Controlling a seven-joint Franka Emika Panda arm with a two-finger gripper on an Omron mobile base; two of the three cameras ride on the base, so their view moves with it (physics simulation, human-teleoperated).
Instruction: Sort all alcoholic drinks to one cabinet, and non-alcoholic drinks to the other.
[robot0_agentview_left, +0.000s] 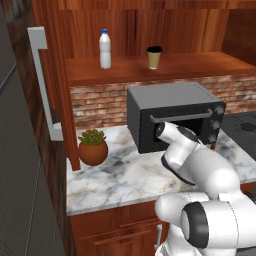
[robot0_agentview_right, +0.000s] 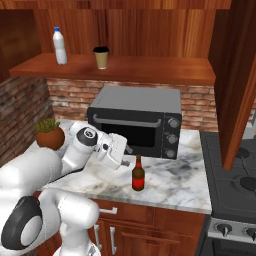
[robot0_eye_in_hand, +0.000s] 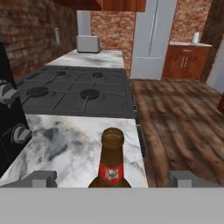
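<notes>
A: Item one, alcoholic: what do we list?

B: We list one dark brown glass bottle (robot0_agentview_right: 138, 175) with a red label, upright on the marble counter (robot0_agentview_left: 120, 180), in front of the toaster oven (robot0_agentview_right: 137, 120) and near the counter's front edge. From the hand view we see its open mouth and a red neck label with a small pale emblem; we cannot read any writing on it.

A: And the gripper?

B: We record the gripper (robot0_eye_in_hand: 113, 178) with its jaws spread wide, holding nothing. In the hand view the two fingertips (robot0_eye_in_hand: 41, 178) stand either side of the bottle neck, apart from it. In the right base view the hand sits just left of the bottle.

A: Non-alcoholic entries?

B: We list a white plastic bottle (robot0_agentview_left: 105, 49) with a blue cap and a tan paper coffee cup (robot0_agentview_left: 154, 57) with a black lid, both upright on the open wooden shelf (robot0_agentview_right: 150, 70) above the oven, the bottle to the left and the cup well apart to its right. We make out no print on either.

A: Other stock?

B: We note a potted succulent (robot0_agentview_left: 93, 146) at the counter's left end, a gas stove (robot0_eye_in_hand: 74, 94) beside the counter, and beyond it a toaster (robot0_eye_in_hand: 88, 43) and a grey refrigerator (robot0_eye_in_hand: 151, 37).
</notes>
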